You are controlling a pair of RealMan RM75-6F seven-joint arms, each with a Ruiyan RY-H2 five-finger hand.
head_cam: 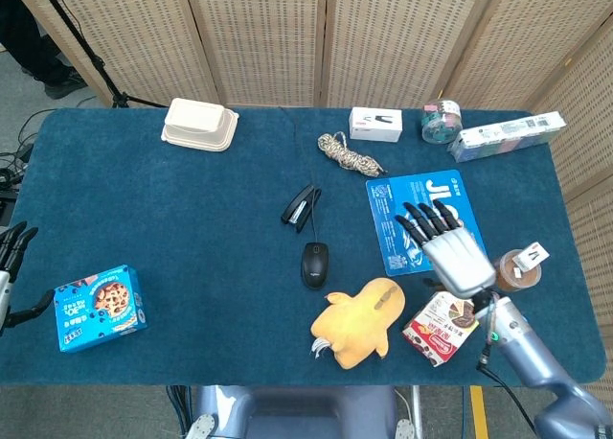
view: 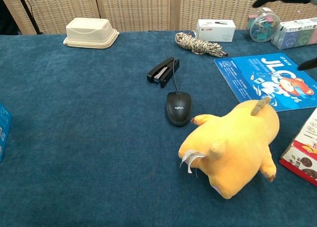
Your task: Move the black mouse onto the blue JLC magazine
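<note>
While fingers spread, right hand (head_cam: pixel 454 250) hovers above magazine (head_cam: pixel 423 222).

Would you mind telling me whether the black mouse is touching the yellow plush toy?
Apart. The chest view shows a strip of blue cloth between the black mouse and the yellow plush toy; the head view shows the same gap.

Blue table (head_cam: pixel 192 199) with mouse (head_cam: pixel 314 264), magazine (head_cam: pixel 397 219), stapler (head_cam: pixel 301 207)
</note>
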